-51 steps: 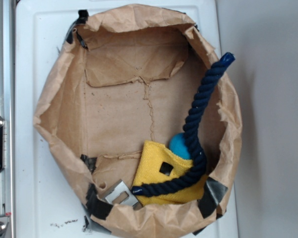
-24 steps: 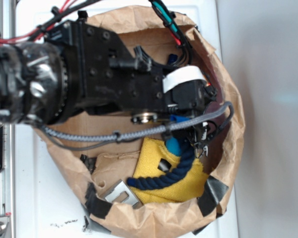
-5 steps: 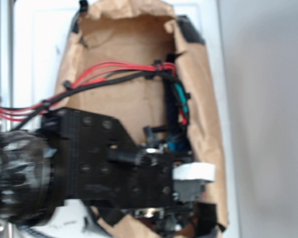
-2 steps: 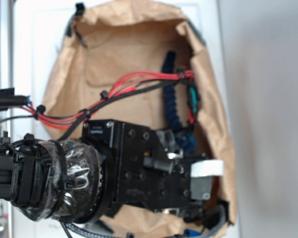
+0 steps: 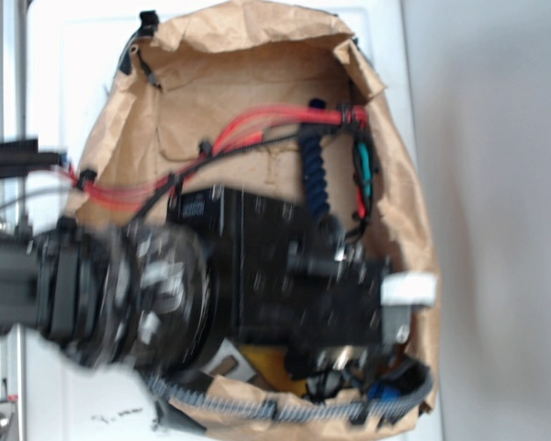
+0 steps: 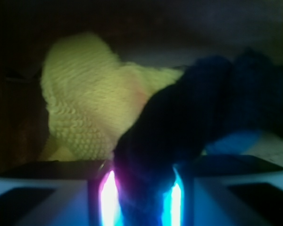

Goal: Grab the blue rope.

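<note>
In the wrist view the blue rope (image 6: 179,122), dark navy and thick, runs down between my two lit fingers (image 6: 108,197), and my gripper (image 6: 141,193) is shut on it. From there it bends off to the right in front of a yellow knitted cloth (image 6: 85,108). In the exterior view a twisted navy stretch of the blue rope (image 5: 318,179) stands above the black wrist (image 5: 294,294), inside the brown paper bag (image 5: 406,193). The wrist body hides the jaws there.
Red and black cables (image 5: 257,124) cross the bag's inside. A grey braided cable (image 5: 257,404) loops along the bag's near rim. A bit of the yellow cloth (image 5: 266,358) shows under the wrist. A bright blue patch (image 6: 231,141) lies behind the rope.
The rope once lay along the bag's right side over the yellow cloth; now it is pinched in the jaws. Over the last second the arm shifted right and the bag's walls spread back.
</note>
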Controlling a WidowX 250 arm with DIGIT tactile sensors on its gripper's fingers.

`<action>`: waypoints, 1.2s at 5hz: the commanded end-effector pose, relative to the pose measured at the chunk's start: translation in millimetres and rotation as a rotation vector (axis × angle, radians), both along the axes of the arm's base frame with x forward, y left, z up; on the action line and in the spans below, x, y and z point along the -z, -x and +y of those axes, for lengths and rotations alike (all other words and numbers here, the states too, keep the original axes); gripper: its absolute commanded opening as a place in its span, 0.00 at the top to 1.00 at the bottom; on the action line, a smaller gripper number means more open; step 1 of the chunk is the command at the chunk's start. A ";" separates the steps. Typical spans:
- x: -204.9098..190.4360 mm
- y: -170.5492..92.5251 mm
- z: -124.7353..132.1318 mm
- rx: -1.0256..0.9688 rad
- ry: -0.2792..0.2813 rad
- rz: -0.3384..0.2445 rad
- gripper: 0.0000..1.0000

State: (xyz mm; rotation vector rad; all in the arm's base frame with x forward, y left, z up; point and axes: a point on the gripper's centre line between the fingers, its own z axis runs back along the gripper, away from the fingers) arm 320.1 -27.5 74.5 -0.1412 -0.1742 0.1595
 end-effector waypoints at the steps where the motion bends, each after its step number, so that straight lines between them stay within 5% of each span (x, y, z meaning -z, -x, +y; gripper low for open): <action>1: -78.1 11.7 54.2 -0.025 0.035 -0.064 1.00; 4: -141.3 38.5 28.9 -0.143 -0.281 -0.109 1.00; 5: -165.3 40.4 16.5 -0.156 -0.342 -0.131 1.00; 6: -158.3 39.3 19.0 -0.128 -0.315 -0.119 1.00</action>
